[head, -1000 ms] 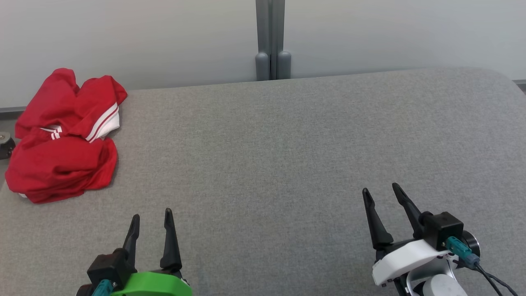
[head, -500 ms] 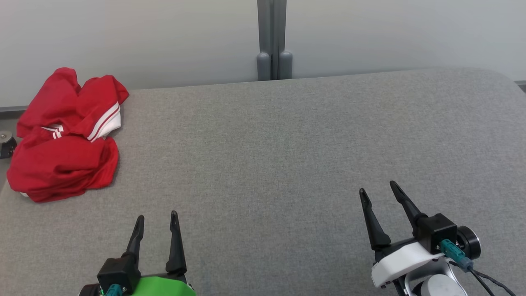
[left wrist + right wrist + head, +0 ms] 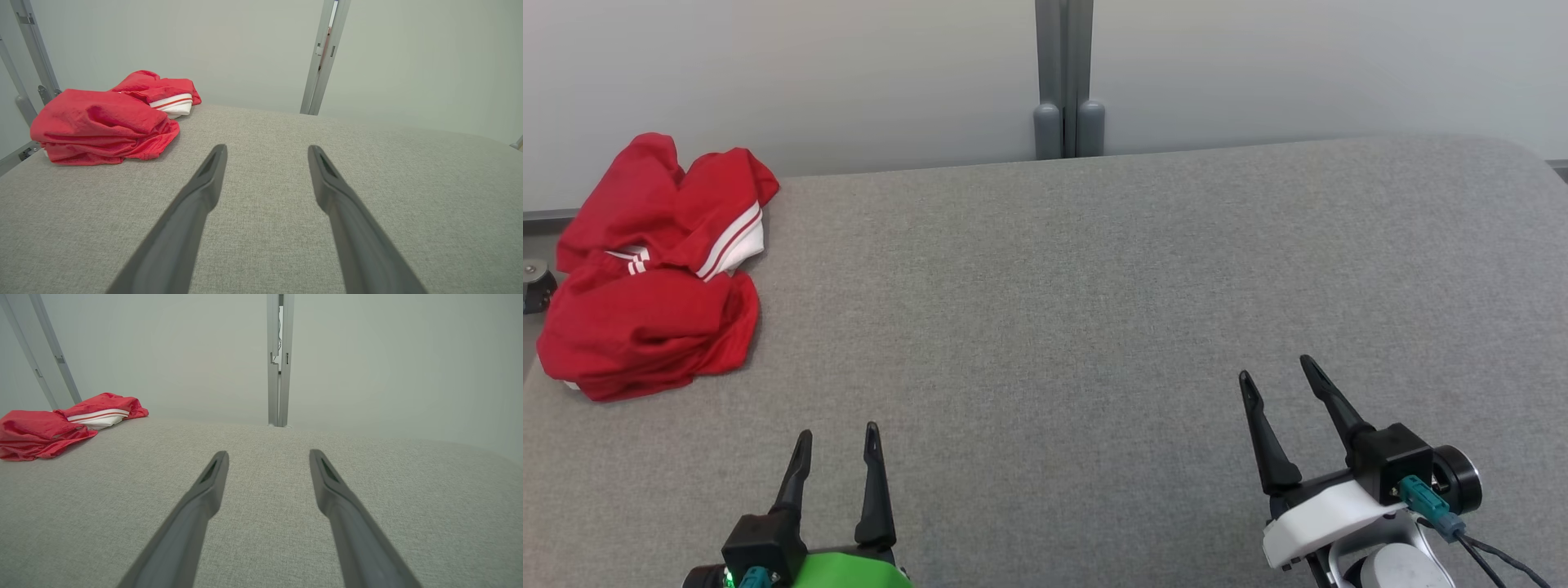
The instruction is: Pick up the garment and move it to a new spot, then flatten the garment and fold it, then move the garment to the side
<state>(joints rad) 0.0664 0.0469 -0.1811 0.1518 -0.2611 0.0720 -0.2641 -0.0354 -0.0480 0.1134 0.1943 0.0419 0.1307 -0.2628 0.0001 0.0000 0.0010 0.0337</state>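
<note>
1. Lying in a crumpled heap, the red garment (image 3: 654, 269) sits at the far left corner of the grey table (image 3: 1094, 286), right up against its left edge, with a white striped band showing among the folds.
2. Near me, the left claw (image 3: 838, 429) hovers over the front of the table, fingers spread, nothing between them.
3. The right claw (image 3: 1276, 367) hangs over the front right part, also spread and empty, well apart from the cloth.
4. From the left claw, the heap lies ahead and off to the left. Its longer side runs front to back along the table's edge.
5. Nothing is picked up yet. The left arm is clearly the nearer one, so I'd guess the grab is its job: reach forward and leftward to the heap's near end.
</note>
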